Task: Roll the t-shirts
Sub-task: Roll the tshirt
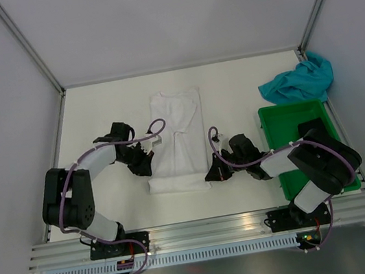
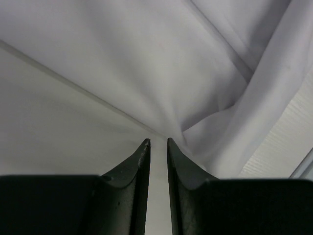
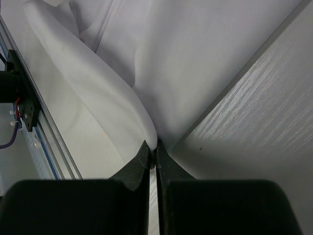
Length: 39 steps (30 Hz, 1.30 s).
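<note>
The plain white cloth t-shirt (image 1: 178,134) lies folded lengthwise, centred on the white table (image 1: 95,109). My right claw (image 3: 152,147) clenches its near right corner; my left claw (image 2: 158,143), slightly parted at its left edge, grips nothing.

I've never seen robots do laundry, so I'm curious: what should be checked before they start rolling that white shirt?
1. Right gripper pinching the white t-shirt at its near corner: ok.
2. Left gripper gripping the shirt: no; its jaws stand slightly apart.
3. Shirt lying flat as a long folded strip: ok.
4. Teal t-shirt out of the way, beyond the green bin: ok.
</note>
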{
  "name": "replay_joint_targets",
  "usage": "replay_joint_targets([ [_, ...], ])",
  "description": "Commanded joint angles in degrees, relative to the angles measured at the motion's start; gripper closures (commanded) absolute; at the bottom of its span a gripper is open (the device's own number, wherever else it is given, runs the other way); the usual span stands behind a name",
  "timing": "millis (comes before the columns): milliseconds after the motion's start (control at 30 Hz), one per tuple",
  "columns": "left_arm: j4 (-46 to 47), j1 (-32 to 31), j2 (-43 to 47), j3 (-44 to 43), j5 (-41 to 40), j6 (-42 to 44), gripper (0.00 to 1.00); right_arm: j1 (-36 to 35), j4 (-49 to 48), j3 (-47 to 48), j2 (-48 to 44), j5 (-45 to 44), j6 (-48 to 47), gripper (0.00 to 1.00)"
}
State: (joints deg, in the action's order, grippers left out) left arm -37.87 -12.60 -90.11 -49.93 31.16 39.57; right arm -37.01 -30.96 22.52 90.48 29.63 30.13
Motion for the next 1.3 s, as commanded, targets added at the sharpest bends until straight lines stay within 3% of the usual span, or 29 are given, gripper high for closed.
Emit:
replay_joint_targets([
  [0,6.9,0.3,4.6,0.2,-6.0,-6.6,0.75,-0.1,0.9,0.2,0.3,-3.8,1.8,0.94],
  [100,6.9,0.1,13.0,-1.0,-6.8,-6.6,0.71,-0.1,2.8,0.4,-1.2,-5.5,1.8,0.93],
  [300,1.5,-3.2,19.7,-1.7,-12.0,-2.9,0.66,-0.2,11.2,4.9,-0.8,-6.8,1.5,0.91],
  [433,-4.7,-16.1,23.7,1.7,-13.0,-1.0,0.62,-0.1,13.6,6.0,-0.7,-8.3,0.4,0.91],
  [633,-1.2,-23.6,23.1,10.5,-18.6,4.4,0.55,-0.1,13.9,6.7,-0.5,-8.4,0.8,0.91],
  [833,6.6,-24.0,20.2,12.6,-22.0,9.2,0.53,-0.1,14.4,6.7,0.0,-8.2,-0.4,0.89],
  [1133,9.5,-24.0,18.8,17.7,-21.4,14.3,0.53,-0.1,16.1,7.4,-0.7,-7.3,-2.9,0.84],
  [1233,10.3,-24.0,18.3,19.3,-21.1,14.7,0.59,-0.1,16.4,7.9,-1.7,-6.4,-3.5,0.79],
  [1267,10.7,-24.0,18.0,19.5,-21.0,14.7,0.67,-0.1,16.3,8.1,-3.5,-6.0,-3.4,0.77],
])
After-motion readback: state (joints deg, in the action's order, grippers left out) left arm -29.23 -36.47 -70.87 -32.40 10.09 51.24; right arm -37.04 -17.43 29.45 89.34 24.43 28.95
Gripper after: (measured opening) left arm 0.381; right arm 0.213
